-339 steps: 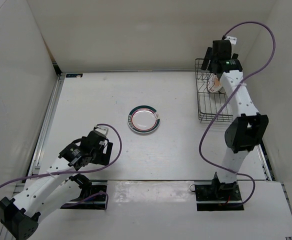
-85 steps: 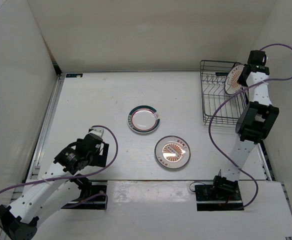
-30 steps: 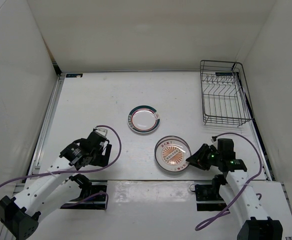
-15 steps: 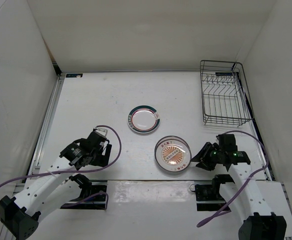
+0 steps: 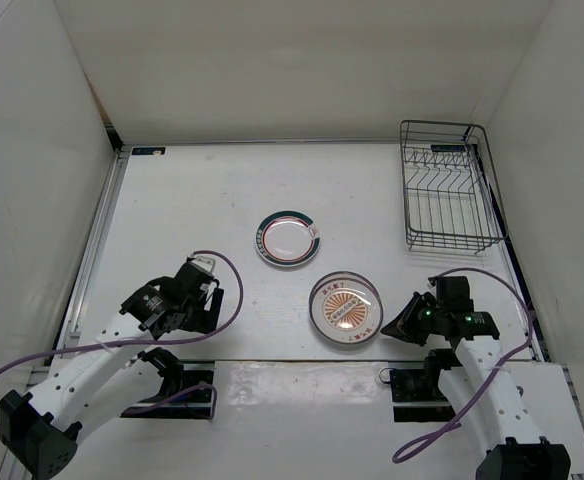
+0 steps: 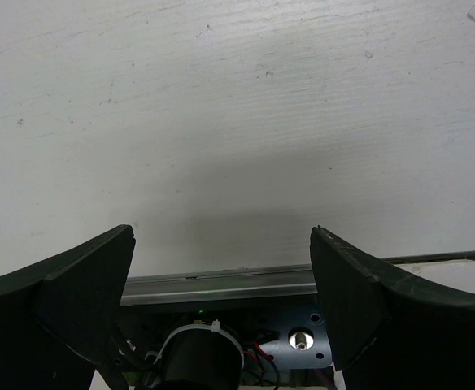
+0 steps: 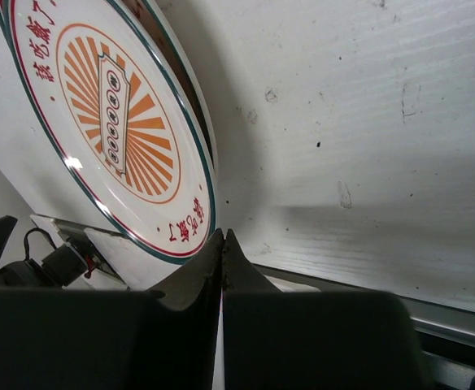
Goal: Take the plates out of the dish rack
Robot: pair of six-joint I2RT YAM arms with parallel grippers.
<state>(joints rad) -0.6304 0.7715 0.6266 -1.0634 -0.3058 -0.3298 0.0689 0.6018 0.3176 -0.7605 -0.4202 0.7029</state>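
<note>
The black wire dish rack (image 5: pixel 449 185) stands at the back right with no plates in it. A white plate with a green-and-red rim ring (image 5: pixel 288 238) lies flat mid-table. A sunburst plate (image 5: pixel 345 308) (image 7: pixel 107 122) lies in front of it, on top of another plate whose rim (image 7: pixel 176 69) shows underneath. My right gripper (image 5: pixel 394 329) (image 7: pixel 223 237) is shut on nothing, its tips just off the near rim of the sunburst plate. My left gripper (image 5: pixel 194 306) (image 6: pixel 221 236) hangs open over bare table at the front left, holding nothing.
White walls close in the table on the left, back and right. A metal rail (image 6: pixel 221 284) runs along the near edge under my left gripper. Purple cables (image 5: pixel 472 275) loop off both arms.
The right gripper's jaws went from open to shut, and it came down from the dish rack to the right of the sunburst plates. The left arm has not moved.
</note>
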